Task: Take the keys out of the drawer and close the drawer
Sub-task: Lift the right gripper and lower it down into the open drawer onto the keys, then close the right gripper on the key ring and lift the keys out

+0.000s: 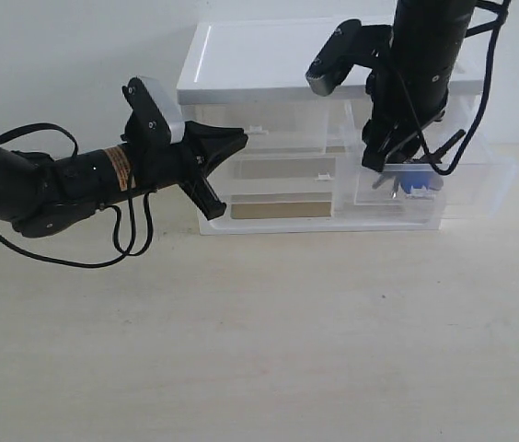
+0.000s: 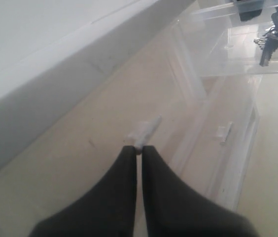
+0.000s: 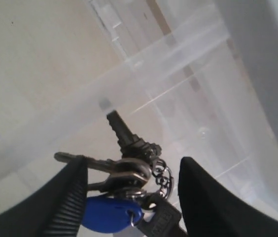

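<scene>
The drawer (image 1: 480, 180) stands pulled out from the right side of the white cabinet (image 1: 241, 64). The keys (image 1: 411, 181) lie inside it, a grey bunch with a blue fob. My right gripper (image 1: 405, 168) reaches down into the drawer. In the right wrist view its jaws (image 3: 134, 165) are open, one on each side of the keys (image 3: 129, 170), with a gap at the smooth finger (image 3: 203, 197); the drawer's clear wall (image 3: 144, 64) lies beyond. My left gripper (image 1: 239, 138) is shut, its tips (image 2: 139, 147) right at a small white tab (image 2: 146, 131) on the cabinet front. The keys (image 2: 274, 39) show far off.
The left-hand small drawer (image 1: 278, 138) is closed, and two wider drawers (image 1: 282, 210) lie below it. The cabinet stands at the back of a pale tabletop (image 1: 259, 350). A black cable (image 1: 103, 249) loops under my left arm.
</scene>
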Tool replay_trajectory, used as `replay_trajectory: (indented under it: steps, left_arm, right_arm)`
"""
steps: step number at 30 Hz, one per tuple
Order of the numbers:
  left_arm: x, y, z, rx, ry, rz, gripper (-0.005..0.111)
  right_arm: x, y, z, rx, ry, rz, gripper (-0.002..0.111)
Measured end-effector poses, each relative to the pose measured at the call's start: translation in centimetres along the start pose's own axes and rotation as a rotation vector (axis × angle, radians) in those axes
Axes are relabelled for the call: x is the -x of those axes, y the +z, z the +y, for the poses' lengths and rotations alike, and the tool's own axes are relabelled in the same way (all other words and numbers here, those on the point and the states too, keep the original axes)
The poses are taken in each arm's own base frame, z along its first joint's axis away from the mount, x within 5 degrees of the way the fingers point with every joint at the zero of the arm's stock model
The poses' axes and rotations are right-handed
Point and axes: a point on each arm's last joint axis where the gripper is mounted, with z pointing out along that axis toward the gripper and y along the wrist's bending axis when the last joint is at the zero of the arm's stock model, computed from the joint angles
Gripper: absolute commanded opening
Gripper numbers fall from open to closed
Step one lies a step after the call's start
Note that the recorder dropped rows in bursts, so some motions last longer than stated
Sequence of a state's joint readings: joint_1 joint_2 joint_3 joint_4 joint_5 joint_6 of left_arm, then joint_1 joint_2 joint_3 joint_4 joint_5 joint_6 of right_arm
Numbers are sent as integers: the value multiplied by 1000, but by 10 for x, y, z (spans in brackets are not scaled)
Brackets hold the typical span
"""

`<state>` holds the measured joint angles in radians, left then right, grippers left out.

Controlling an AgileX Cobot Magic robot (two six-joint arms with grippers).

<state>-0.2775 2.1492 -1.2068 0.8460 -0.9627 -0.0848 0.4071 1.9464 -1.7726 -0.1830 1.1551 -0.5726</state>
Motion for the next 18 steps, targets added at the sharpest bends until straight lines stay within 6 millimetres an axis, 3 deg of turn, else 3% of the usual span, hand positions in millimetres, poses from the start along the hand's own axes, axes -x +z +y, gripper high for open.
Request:
replay_trajectory:
  steps: [18]
  left_arm:
    - [0, 0, 0, 0, 0, 2, 4]
  right_arm:
    - [0, 9, -1, 22, 22, 3, 50]
